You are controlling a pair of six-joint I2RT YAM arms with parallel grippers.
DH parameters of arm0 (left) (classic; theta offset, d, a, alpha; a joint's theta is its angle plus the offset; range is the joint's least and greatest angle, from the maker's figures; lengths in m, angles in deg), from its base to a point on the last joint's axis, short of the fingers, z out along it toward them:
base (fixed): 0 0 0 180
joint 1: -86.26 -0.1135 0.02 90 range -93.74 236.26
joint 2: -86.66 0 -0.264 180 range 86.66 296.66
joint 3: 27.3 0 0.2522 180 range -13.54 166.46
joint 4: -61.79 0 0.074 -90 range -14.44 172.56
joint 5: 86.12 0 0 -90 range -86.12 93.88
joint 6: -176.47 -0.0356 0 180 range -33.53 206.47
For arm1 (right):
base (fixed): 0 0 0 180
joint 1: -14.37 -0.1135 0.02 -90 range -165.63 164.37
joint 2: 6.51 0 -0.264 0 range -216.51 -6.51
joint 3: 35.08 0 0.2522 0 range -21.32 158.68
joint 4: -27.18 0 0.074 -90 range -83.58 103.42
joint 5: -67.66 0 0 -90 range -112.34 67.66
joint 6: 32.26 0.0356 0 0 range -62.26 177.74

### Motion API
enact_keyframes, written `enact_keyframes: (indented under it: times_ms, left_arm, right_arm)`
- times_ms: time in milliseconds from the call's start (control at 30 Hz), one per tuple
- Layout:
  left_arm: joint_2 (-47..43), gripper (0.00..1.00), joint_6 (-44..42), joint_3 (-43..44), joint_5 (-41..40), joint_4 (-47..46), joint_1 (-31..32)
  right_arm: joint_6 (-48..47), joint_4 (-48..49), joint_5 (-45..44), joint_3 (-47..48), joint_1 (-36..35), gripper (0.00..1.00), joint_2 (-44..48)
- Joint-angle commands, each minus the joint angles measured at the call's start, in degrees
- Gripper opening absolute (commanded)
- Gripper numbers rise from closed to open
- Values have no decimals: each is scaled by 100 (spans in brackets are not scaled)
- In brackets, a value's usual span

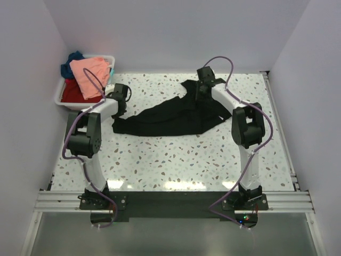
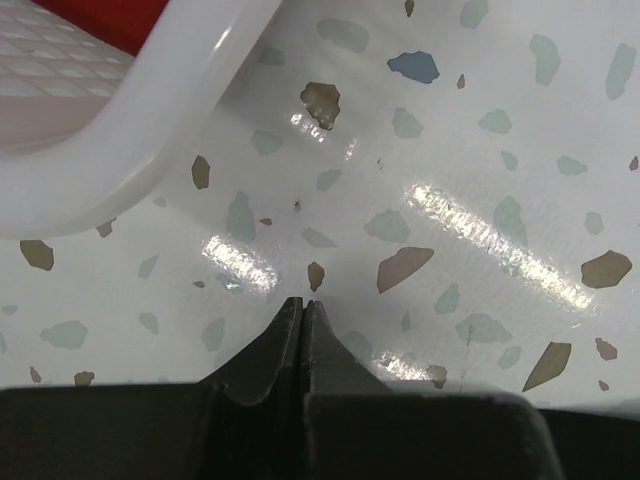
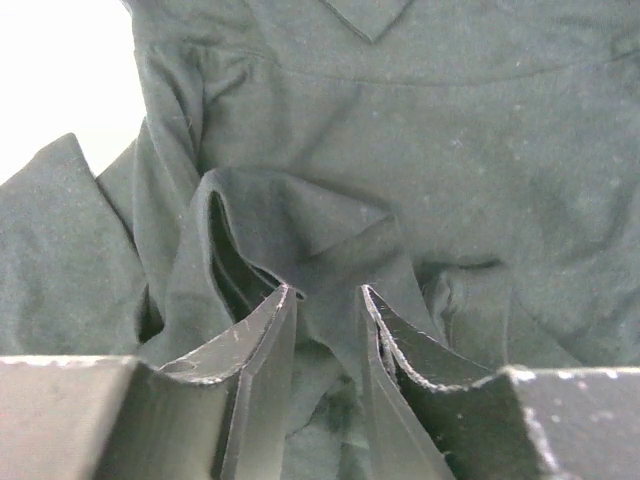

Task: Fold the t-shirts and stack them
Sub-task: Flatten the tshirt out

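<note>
Right gripper point(image 3: 325, 292) narrow, black shirt point(image 3: 450, 150) fold between jaws — grip unclear; left gripper point(image 2: 303, 303) closed tight by bin point(image 2: 170, 100), bench's far-left corner.

White speckled tabletop point(image 1: 176, 160), glossy, flecked with grey and brown chips, filling the middle of the frame. Carries a black t-shirt point(image 1: 170, 120) across the upper centre, crumpled and stretched from left of centre up toward the upper right. Also bears a white plastic bin point(image 1: 63, 96) at the upper left corner, near the shirt's left end.
</note>
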Motion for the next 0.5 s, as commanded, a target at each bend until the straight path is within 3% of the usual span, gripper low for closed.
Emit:
enact_keyframes:
  times_ms: [0,467]
  left_arm:
    - [66,0,-90,260,-15,-169,8]
    - [172,0,-28,356,-24,-125,8]
  right_arm:
    - [-216,-97,89,342,8,36,-122]
    - [-243,-203,388,281,-27,36,-149]
